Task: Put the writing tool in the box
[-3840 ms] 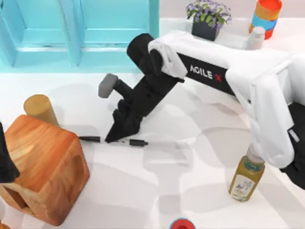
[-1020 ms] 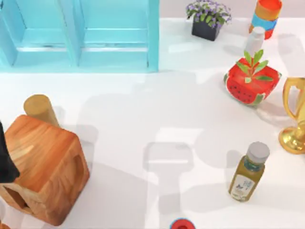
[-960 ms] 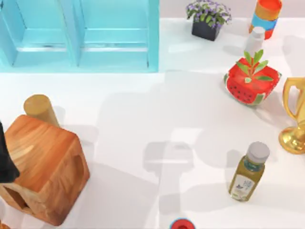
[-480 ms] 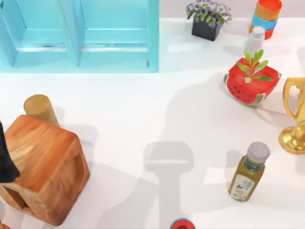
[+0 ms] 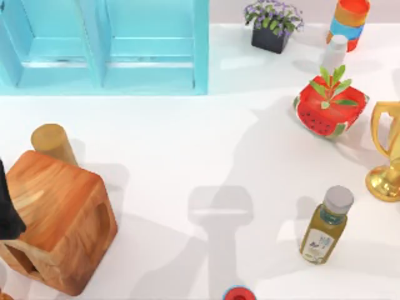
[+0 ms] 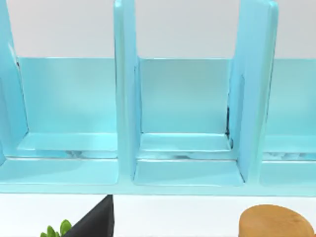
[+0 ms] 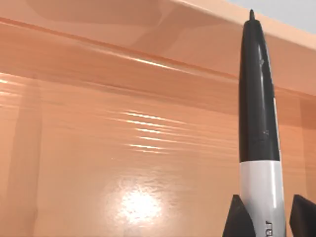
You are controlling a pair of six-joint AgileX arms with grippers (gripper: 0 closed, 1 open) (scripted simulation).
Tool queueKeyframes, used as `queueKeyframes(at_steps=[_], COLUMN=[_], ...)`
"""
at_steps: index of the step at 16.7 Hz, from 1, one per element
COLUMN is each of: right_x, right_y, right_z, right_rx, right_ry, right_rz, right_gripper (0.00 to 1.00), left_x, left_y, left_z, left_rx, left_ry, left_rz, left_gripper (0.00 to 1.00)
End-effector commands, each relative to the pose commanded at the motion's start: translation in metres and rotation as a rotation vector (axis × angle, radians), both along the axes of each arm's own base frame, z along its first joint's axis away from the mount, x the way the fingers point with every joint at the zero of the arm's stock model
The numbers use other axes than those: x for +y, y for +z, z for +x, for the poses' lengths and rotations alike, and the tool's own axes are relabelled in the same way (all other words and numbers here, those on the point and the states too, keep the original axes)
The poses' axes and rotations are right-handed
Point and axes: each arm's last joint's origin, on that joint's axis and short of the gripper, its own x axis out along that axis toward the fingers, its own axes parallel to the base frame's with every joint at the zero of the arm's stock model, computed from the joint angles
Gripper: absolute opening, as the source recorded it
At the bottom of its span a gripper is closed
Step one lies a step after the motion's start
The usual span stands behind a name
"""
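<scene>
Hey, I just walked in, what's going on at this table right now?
The right gripper holds the marker pen by its white middle band, in front of an orange-brown wall. On the table, the turquoise box has no pen in it yet. The left arm sits parked at the table's left edge, beside the wooden block.

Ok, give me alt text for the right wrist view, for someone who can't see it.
The right end effector grips a slim marker pen with black ends and a white middle band at its white band, one dark finger on each side. Its black tip points away, against a glossy orange-brown surface.
</scene>
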Motion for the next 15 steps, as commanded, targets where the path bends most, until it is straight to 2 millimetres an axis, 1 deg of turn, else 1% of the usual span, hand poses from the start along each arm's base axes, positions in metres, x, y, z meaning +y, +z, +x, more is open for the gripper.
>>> queueKeyframes(at_steps=[7, 12, 15], right_x=[-0.004, -0.004, -0.004], right_y=[-0.033, -0.036, -0.036], right_z=[-0.021, -0.022, -0.022], right_rx=[-0.002, 0.003, 0.003], right_ry=[-0.012, -0.009, -0.009], right_rz=[-0.005, -0.004, -0.004], right_gripper=[0.0, 0.0, 0.23], left_x=[0.0, 0.0, 0.0], left_y=[0.0, 0.0, 0.0], left_z=[0.0, 0.0, 0.0], left_rx=[0.0, 0.0, 0.0], left_ry=[0.0, 0.0, 0.0], left_rz=[0.0, 0.0, 0.0], left_gripper=[1.0, 1.0, 1.0])
